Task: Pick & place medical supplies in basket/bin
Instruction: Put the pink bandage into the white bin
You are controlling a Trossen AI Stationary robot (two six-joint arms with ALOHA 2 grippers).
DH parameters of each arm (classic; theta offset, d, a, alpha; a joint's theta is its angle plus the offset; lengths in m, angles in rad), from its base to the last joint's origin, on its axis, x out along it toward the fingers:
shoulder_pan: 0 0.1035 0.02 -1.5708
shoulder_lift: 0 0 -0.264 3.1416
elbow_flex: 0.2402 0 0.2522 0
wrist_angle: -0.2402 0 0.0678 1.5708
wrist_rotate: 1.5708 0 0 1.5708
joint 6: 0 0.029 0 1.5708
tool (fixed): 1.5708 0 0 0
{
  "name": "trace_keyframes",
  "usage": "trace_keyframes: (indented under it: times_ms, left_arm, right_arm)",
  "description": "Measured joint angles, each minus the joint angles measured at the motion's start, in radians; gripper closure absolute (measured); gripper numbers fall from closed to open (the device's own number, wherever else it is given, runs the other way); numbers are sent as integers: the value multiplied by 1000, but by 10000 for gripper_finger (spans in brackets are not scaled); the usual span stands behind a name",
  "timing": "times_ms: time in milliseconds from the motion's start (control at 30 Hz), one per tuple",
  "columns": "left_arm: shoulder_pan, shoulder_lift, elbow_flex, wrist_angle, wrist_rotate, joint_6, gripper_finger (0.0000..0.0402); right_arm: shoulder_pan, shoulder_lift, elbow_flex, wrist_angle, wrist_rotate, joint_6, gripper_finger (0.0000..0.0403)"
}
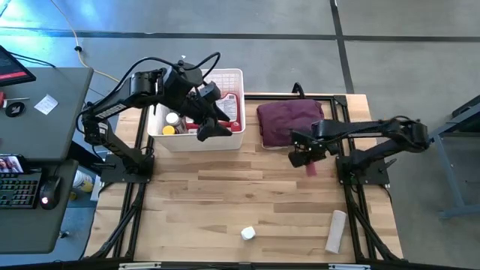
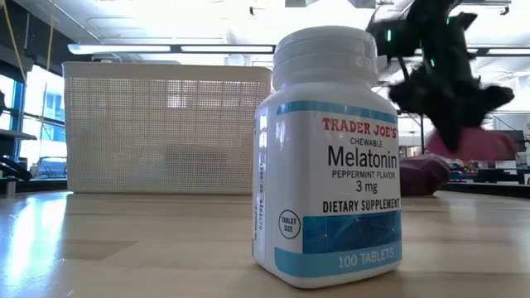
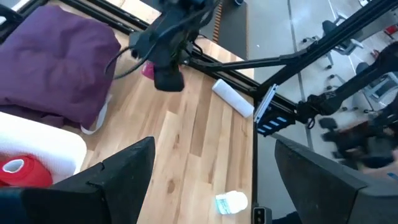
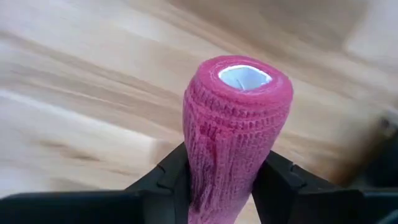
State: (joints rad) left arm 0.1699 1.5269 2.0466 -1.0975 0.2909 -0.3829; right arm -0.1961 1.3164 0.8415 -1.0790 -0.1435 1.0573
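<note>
From above, the right gripper (image 1: 306, 159) sits just in front of the maroon cloth bundle (image 1: 289, 120), with a pink bandage roll (image 1: 311, 168) sticking out from between its fingers over the wooden table (image 1: 225, 202). The left gripper (image 1: 210, 124) hangs over the front edge of the white basket (image 1: 232, 76), its jaws spread wide and holding nothing; a white bottle (image 1: 248, 233) and a white roll (image 1: 336, 230) lie well apart near the table's front. At table level, the bottle (image 2: 330, 157) fills the foreground, the basket (image 2: 166, 128) behind it. The left wrist view shows a red roll (image 3: 22, 171) in the basket. In the right wrist view, both fingers (image 4: 165, 177) press against the pink roll's (image 4: 236, 130) sides, clamping its lower part.
</note>
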Motion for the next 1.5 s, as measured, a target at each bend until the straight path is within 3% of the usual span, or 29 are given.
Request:
trace_keyframes:
  times_ms: [100,267,400,600,800,1167,1367,1500]
  left_arm:
    - [0,0,0,0,-45,-6,39]
    - [1,0,0,15,-184,-120,39]
    - [1,0,0,67,-192,-152,39]
    - [1,0,0,116,-228,-219,39]
    - [0,1,0,186,-280,-274,39]
    - [0,66,-1,239,-388,-180,39]
    - [-7,123,1,363,-359,-195,39]
    - [-11,151,-1,373,-429,-174,39]
  right_arm:
    - [13,-77,58,62,15,44,278]
    - [49,-176,147,177,135,116,280]
    - [74,-218,206,328,249,120,280]
    - [67,-219,267,668,309,-9,280]
    - [29,-218,279,859,378,-89,280]
    - [6,-197,279,1046,287,-208,280]
    - [6,-194,279,1054,310,-243,279]
    - [6,-195,279,1069,321,-255,279]
